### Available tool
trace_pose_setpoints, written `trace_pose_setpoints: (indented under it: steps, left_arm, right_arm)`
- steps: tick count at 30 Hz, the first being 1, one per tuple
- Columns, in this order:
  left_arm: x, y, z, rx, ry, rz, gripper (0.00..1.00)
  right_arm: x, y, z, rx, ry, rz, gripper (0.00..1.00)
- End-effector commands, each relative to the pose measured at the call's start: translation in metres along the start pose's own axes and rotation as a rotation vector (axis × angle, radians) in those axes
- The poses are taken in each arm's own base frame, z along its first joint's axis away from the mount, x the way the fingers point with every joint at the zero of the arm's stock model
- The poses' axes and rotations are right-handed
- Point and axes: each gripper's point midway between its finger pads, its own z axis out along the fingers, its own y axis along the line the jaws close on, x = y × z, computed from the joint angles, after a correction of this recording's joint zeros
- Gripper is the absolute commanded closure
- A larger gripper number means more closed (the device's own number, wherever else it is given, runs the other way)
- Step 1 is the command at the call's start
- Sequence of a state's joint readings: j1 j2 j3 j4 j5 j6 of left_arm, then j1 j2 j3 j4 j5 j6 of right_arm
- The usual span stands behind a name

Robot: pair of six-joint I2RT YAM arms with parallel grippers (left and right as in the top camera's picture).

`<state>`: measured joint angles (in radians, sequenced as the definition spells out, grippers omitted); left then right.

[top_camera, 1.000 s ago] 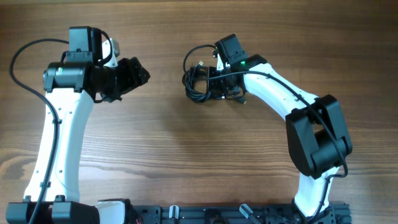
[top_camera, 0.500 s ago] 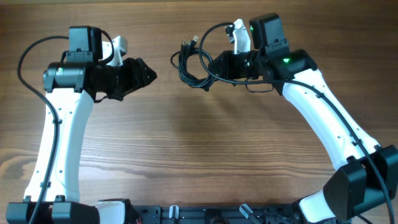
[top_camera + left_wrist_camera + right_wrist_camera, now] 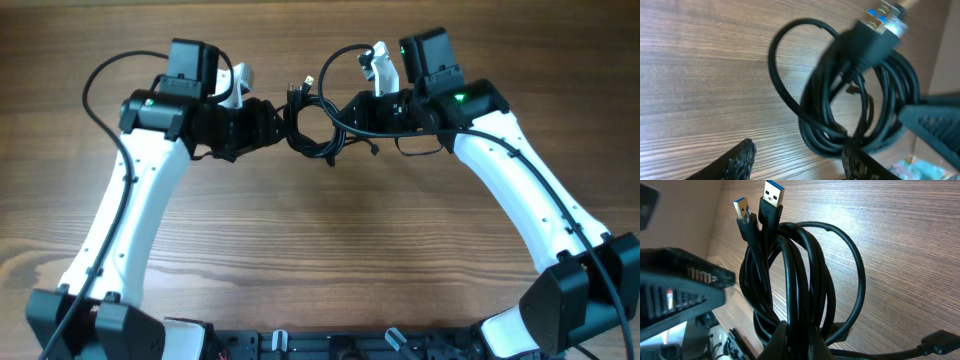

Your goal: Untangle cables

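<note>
Where the overhead view takes in the whole counter [image 3: 320,260], the count reads: two white arms, two sets of jaws, one knot of cables [image 3: 312,132]. The number of separate cords in the knot cannot be told; they lie coiled in several overlapping loops. Three plugs show in the right wrist view. Two are silver plugs with blue tongues, one taller [image 3: 771,194] and one shorter [image 3: 741,207], side by side at the top of the coil. One dark plug [image 3: 939,341] is at the lower right on a loose strand.

The left arm [image 3: 130,200] extends in from the left, with the left jaws at the left rim of the coil. They are spread wide and grip nothing. In the left wrist view the two left fingers [image 3: 737,159] show at the bottom edge, well apart. The one on the right of that picture sits at the coil's lowest loop; the other stands over bare wood. Whether the first touches the loop cannot be told.

The cables are at top centre of the counter, between the two sets of jaws.

The right arm [image 3: 520,190] extends in from the right. The right jaws are closed on the bundle, the right fingers [image 3: 795,342] pinching the loops together, and the coil fans out from them. Whether the coil touches the wood cannot be told.
</note>
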<state>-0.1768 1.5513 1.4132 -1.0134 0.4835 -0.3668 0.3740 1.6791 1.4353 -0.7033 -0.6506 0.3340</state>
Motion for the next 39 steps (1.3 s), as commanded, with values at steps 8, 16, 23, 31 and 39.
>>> trace_pose_setpoints:
  steps: [8,16,23,31,39]
  left_arm:
    - [-0.005,0.0,0.019,-0.026,0.015,-0.103,0.43]
    - [-0.005,-0.002,0.026,-0.08,-0.018,-0.154,0.49]
    - [-0.015,0.001,0.039,-0.077,-0.028,-0.184,0.69]
    - [-0.017,-0.008,0.063,-0.07,-0.019,-0.161,0.91]
    - [-0.028,-0.013,0.036,-0.048,-0.095,-0.119,0.96]
  right_arm:
    - [-0.004,0.011,-0.006,-0.03,-0.011,-0.035,0.96]
    - [-0.003,0.011,-0.005,-0.029,-0.009,-0.032,0.96]
    - [-0.001,0.009,-0.005,-0.022,0.001,-0.026,0.96]
    - [0.0,0.009,-0.005,-0.021,0.002,-0.025,0.96]
    - [0.002,-0.011,-0.006,0.091,0.0,0.003,0.96]
